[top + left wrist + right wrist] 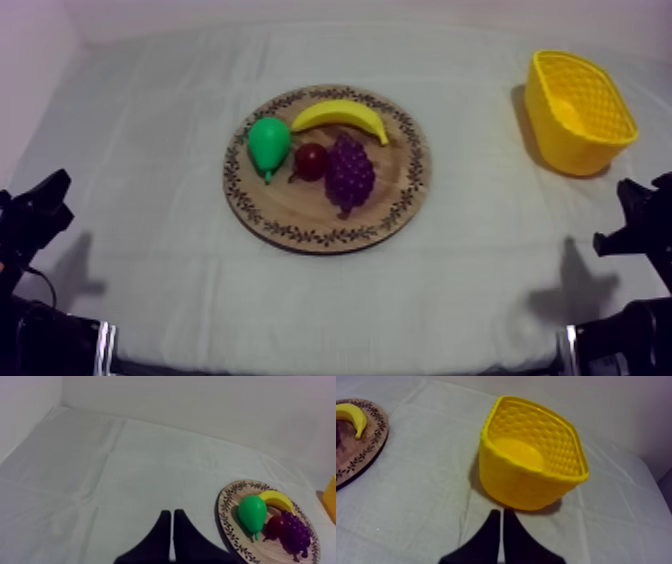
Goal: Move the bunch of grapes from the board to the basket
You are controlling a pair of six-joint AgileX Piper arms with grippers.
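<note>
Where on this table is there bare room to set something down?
Bare cloth lies between the round wooden board and the yellow basket, left of the board, and along the near edge. Crowded: the board's middle and far side, where green pear, yellow banana, small red fruit and purple bunch of grapes huddle. Its near part is bare.

Your left pincer has two plain black fingers, broad at the base, narrowing to thin tips; your right pincer matches. Behind each pincer the left arm and right arm are black, blocky, with a silvery band.
</note>
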